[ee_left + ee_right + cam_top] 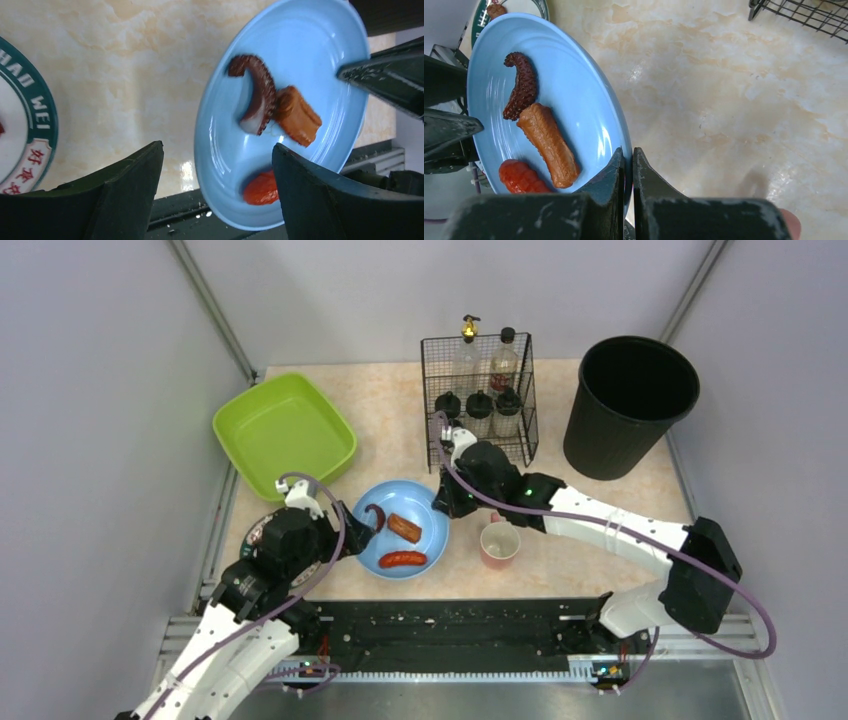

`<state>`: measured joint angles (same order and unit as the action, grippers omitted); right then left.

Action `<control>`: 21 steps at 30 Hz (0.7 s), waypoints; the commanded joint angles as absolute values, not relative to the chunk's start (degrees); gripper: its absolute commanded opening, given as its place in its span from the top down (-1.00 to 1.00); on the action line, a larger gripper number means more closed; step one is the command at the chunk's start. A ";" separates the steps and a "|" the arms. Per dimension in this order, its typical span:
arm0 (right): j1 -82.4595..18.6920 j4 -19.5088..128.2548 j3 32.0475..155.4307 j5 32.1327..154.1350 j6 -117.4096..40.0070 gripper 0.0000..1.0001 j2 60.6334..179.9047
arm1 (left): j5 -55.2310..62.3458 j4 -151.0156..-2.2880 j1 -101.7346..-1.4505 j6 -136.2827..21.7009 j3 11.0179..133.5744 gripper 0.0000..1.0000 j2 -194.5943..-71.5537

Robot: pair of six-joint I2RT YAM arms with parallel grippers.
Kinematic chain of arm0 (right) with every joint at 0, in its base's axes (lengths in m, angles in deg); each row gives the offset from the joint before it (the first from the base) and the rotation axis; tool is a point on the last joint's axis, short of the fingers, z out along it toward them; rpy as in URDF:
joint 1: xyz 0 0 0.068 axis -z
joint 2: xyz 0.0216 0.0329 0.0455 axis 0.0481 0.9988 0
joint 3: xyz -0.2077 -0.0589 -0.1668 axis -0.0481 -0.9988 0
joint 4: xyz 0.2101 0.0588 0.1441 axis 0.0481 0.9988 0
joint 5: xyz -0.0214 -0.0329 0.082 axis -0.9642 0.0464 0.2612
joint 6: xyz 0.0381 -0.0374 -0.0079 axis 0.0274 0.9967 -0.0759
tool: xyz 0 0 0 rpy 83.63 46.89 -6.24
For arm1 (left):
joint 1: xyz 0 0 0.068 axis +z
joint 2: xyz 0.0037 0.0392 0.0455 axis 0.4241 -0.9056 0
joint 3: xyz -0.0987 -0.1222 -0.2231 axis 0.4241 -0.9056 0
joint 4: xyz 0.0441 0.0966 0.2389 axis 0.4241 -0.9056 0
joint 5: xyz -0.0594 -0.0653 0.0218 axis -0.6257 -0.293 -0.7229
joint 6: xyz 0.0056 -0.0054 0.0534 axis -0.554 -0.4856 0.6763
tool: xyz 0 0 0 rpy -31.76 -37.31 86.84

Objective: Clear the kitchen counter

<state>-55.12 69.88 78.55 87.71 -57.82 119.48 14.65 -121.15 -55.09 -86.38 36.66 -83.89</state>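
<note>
A blue plate [400, 498] is at the front middle of the beige kitchen counter [390, 410]. It holds a dark octopus tentacle [376, 516], a brown sausage [405, 528] and a red sausage [402, 560]. My right gripper [628, 152] is shut on the plate's right rim [574, 85], one finger inside and one outside. In the left wrist view the plate [300, 45] looks tilted, and its near edge overlaps the black rail. My left gripper [218, 147] is open and empty at the plate's left edge, and it holds nothing.
A lime-green tub [285, 428] sits at the back left. A wire rack of bottles [478, 400] and a black bin [628, 405] stand at the back right. A pink mug [499, 542] stands right of the plate. A round printed dish [20, 130] lies under my left arm.
</note>
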 commanded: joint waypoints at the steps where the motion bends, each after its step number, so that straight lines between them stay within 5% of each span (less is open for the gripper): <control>1: -53.72 69.05 81.49 88.97 -57.89 1.00 114.60 | 9.27 -116.14 -55.04 -90.03 34.68 -0.64 -81.55; 13: -51.98 69.51 80.80 92.05 -58.35 1.00 111.09 | 4.13 -107.40 -55.05 -94.71 27.27 -0.41 -76.24; 21: -51.89 69.11 79.60 94.37 -58.55 1.00 110.22 | 5.16 -103.69 -55.03 -95.98 24.16 -0.06 -73.01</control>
